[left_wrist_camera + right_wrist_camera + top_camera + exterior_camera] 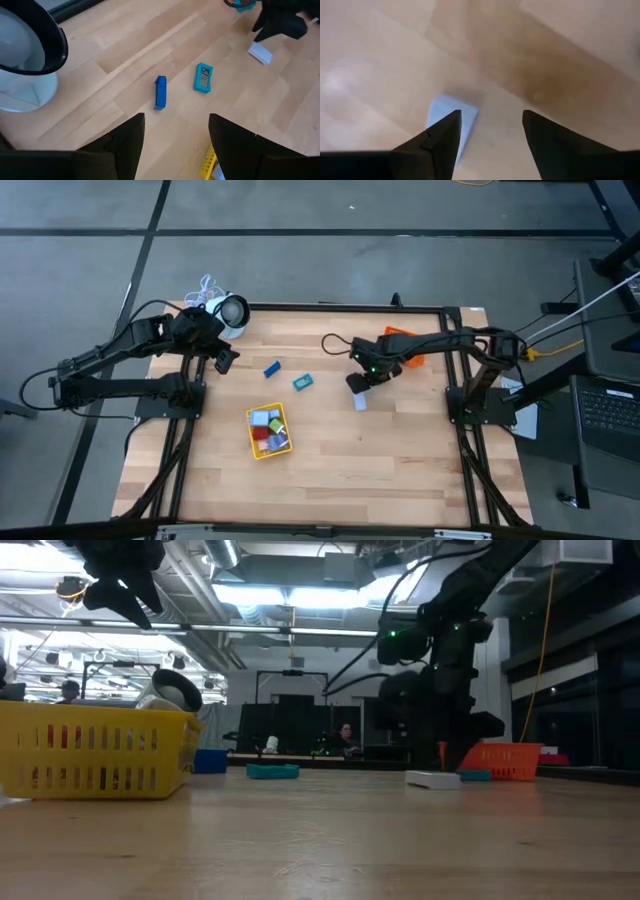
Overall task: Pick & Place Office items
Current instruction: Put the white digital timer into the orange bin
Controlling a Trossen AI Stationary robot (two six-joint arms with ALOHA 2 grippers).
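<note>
Seemingly spread right gripper (490, 135) overhangs pale block (451, 120).

The high view looked straight down on the whole table (330, 470). The low view sat at tabletop level, facing across into the room. The left wrist view looked down from some height; the right wrist view was close to the wood. All shared the tabletop.
</note>
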